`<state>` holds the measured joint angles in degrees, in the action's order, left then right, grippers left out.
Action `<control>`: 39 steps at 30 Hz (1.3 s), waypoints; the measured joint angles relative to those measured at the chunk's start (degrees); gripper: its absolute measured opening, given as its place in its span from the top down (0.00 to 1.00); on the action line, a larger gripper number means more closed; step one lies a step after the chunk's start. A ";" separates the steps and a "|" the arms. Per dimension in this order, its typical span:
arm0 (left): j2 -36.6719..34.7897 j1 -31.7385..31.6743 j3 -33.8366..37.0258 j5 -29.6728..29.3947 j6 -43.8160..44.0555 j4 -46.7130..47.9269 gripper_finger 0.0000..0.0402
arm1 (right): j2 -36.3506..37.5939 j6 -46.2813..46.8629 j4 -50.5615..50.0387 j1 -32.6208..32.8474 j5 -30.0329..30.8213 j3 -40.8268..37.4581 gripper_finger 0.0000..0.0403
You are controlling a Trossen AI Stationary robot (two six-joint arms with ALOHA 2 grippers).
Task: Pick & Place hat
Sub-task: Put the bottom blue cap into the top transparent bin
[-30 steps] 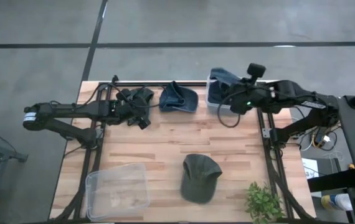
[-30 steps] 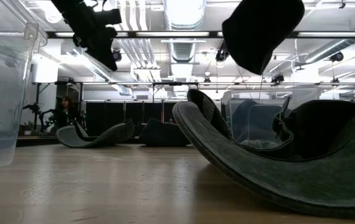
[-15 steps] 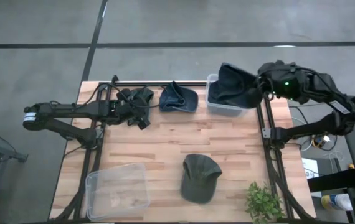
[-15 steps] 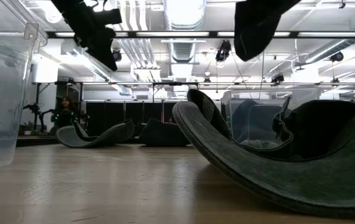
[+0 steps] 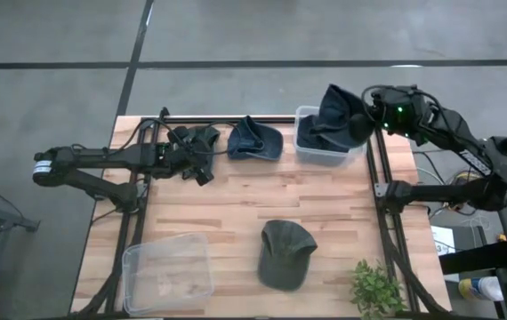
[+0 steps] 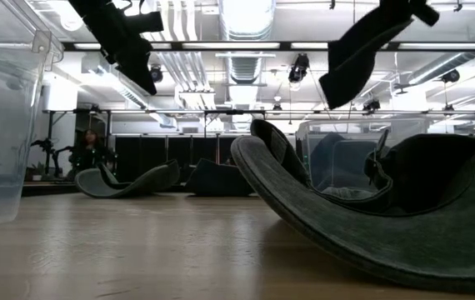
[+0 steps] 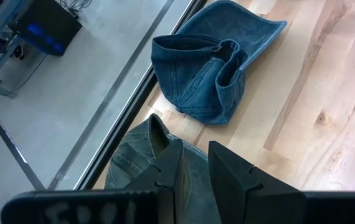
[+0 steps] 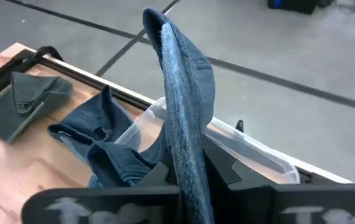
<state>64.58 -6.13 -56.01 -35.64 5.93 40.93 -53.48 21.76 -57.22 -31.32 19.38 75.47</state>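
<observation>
Starting at the left, we see our left gripper (image 5: 202,156) hovering well above a crumpled grey-green denim cap (image 5: 202,136) at the table's far edge, its fingers parted a little and nothing between them. Just beside that cap lies a folded blue denim hat (image 5: 255,140), untouched. Nearer the front sit an empty clear plastic tub (image 5: 168,271) and a dark green baseball cap (image 5: 285,253). Moving right, our right gripper (image 5: 374,116) is pinched tight on a dark blue denim hat (image 5: 342,112), holding it up in the air above the clear plastic bin (image 5: 305,148) at the far right corner. We judge the carry step is under way; next we need to settle on a drop spot, lower the hat and let it go cleanly.
</observation>
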 joint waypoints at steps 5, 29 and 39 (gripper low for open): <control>0.00 0.02 0.00 -0.02 0.00 0.00 0.83 | 1.34 -3.34 8.49 -9.53 -12.13 -5.53 0.97; 0.00 0.00 -0.11 -0.03 1.39 -0.24 0.83 | -3.77 -8.07 25.34 -41.80 -61.46 -22.39 0.97; 0.00 0.00 -0.09 -0.02 1.60 -0.22 0.83 | -8.18 -10.19 25.87 -41.82 -56.48 -22.52 0.97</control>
<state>64.58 -6.13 -56.10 -35.66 7.53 40.71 -61.66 11.57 -31.35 -73.14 -37.10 52.95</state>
